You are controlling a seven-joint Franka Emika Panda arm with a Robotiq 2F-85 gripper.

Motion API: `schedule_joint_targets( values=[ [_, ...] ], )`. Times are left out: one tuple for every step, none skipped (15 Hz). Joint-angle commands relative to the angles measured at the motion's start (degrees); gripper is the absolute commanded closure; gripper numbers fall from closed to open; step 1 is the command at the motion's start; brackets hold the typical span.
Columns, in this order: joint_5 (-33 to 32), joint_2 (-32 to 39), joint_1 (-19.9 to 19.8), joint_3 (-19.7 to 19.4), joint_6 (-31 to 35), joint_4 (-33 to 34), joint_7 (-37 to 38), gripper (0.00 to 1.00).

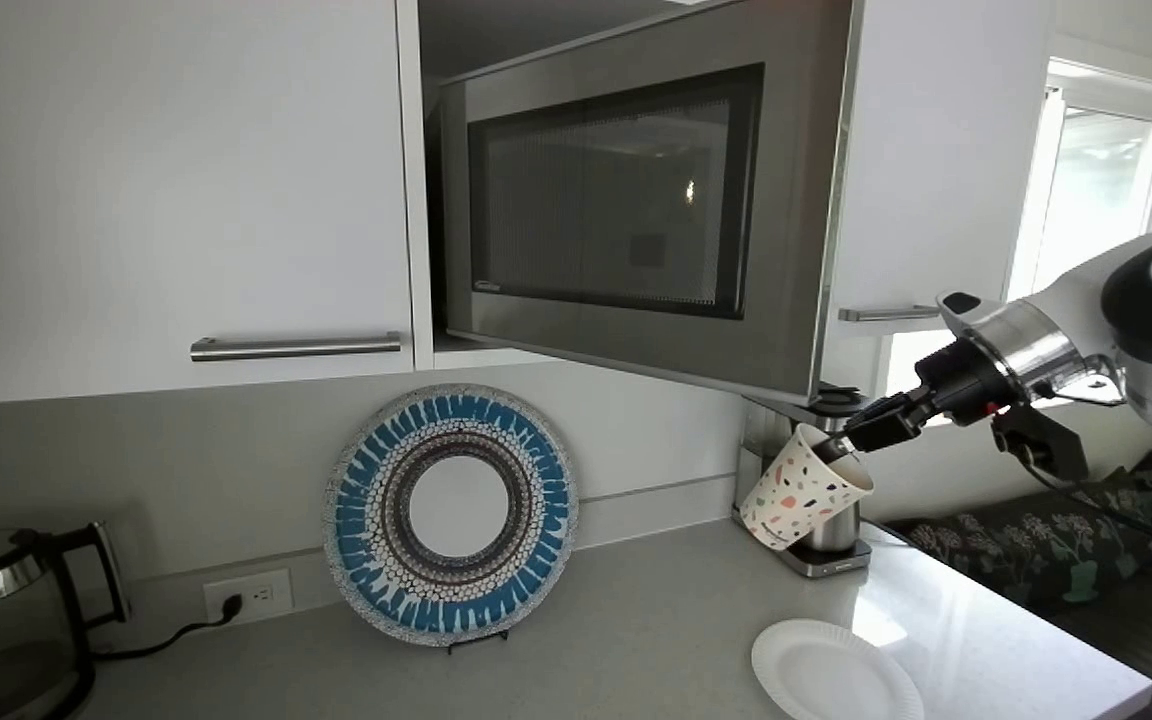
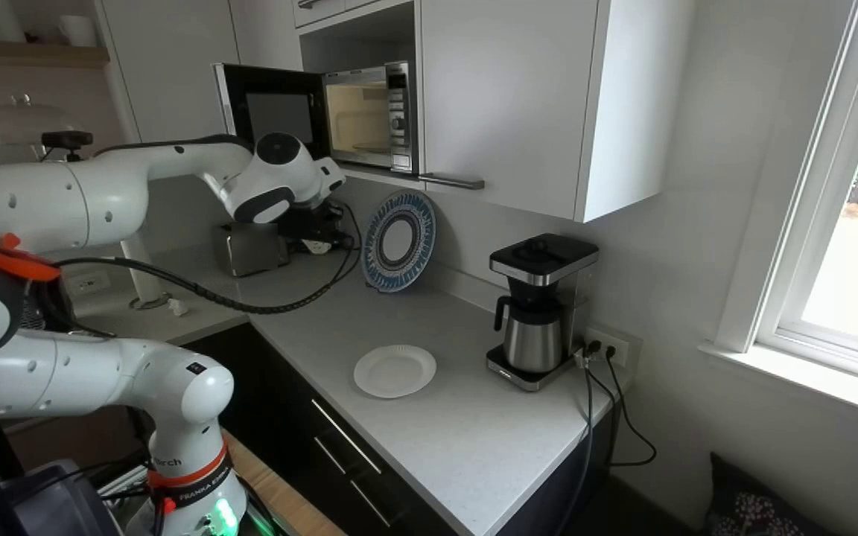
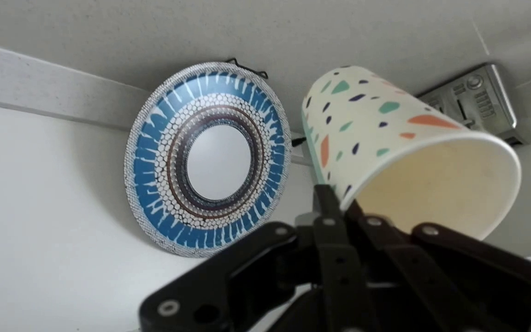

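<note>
Your nearly closed gripper (image 3: 341,203) pinches the tilted cup (image 3: 385,124) by its rim, just ahead of it; carrying seems the present step, so the next move calls for steadiness.

white cabinets (image 2: 503,97) hung on a pale wall (image 2: 671,283) above a grey counter (image 2: 459,439), and a bright window (image 2: 853,290) stood beyond its end.

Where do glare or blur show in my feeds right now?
In both exterior views, the window is largely washed out; in an exterior view, glare whitens a patch of the countertop beside the white plate, and a small bright reflection shows in the microwave door; in the wrist view, the gripper looks soft and out of focus, while the patterned cup appears sharper.
</note>
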Motion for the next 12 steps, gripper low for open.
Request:
schedule_joint_targets(
  values=[
    [-1.62, -0.96, 2.43, -1.42, 0.50, -0.06, 1.20, 0.96],
    [-1.53, -1.51, 3.07, -1.68, 0.47, -0.09, 1.16, 0.96],
    [-1.47, -1.71, 3.42, -1.90, 0.44, -0.11, 1.11, 0.96],
    [-1.41, -1.71, 3.61, -2.08, 0.42, -0.13, 1.08, 0.96],
    [-1.39, -1.70, 3.68, -2.17, 0.41, -0.19, 1.06, 0.96],
    [-1.38, -1.69, 3.70, -2.20, 0.41, -0.25, 1.05, 0.99],
    [-1.35, -1.93, 4.13, -2.23, 0.86, 0.65, 0.73, 0.99],
    [-1.04, -2.30, 4.71, -2.23, 1.03, 2.23, 0.86, 0.99],
    [-0.77, -2.51, 5.16, -2.04, 1.70, 3.69, 1.16, 0.99],
    [-0.75, -2.59, 5.65, -1.86, 2.52, 5.08, 1.14, 0.99],
    [-0.71, -2.42, 6.06, -1.36, 3.37, 6.67, 1.69, 0.99],
    [-1.00, -2.23, 6.59, -1.02, 4.44, 7.95, 1.71, 0.99]
  ],
)
